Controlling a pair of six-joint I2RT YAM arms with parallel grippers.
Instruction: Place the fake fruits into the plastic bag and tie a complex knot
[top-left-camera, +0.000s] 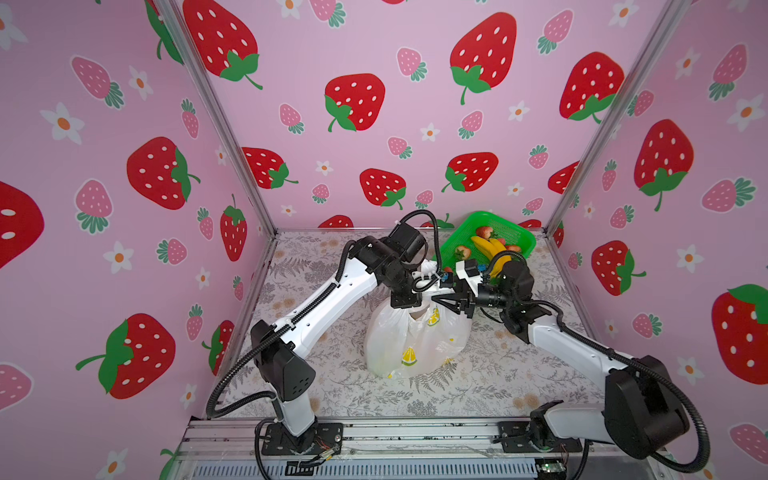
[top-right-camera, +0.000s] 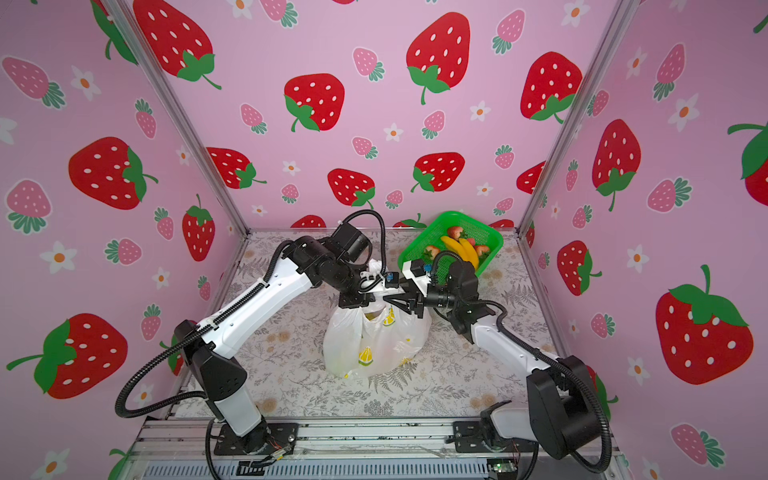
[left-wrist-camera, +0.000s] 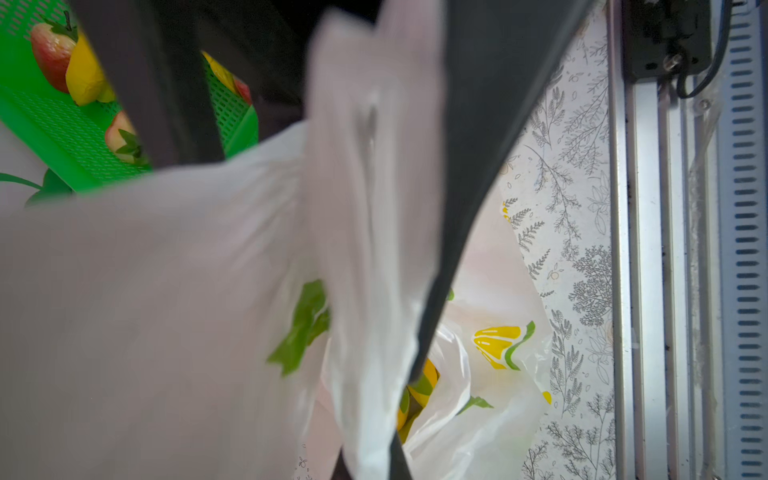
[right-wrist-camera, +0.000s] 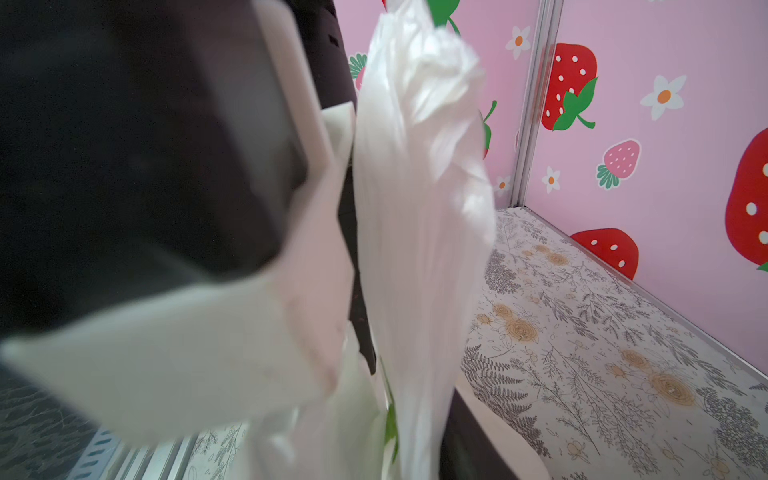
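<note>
Left gripper clamped tight on the bag handles, straight above the bag mouth. Right gripper reaches in from its side, tips just beside the left's, jaws partly apart with white film bunched against them; can't tell if it's actually gripping. Bag hangs below both, bottom on the table. Yellow-green fruit visible inside through the opening. Bananas and strawberries sit in the basket behind the right gripper.
</note>
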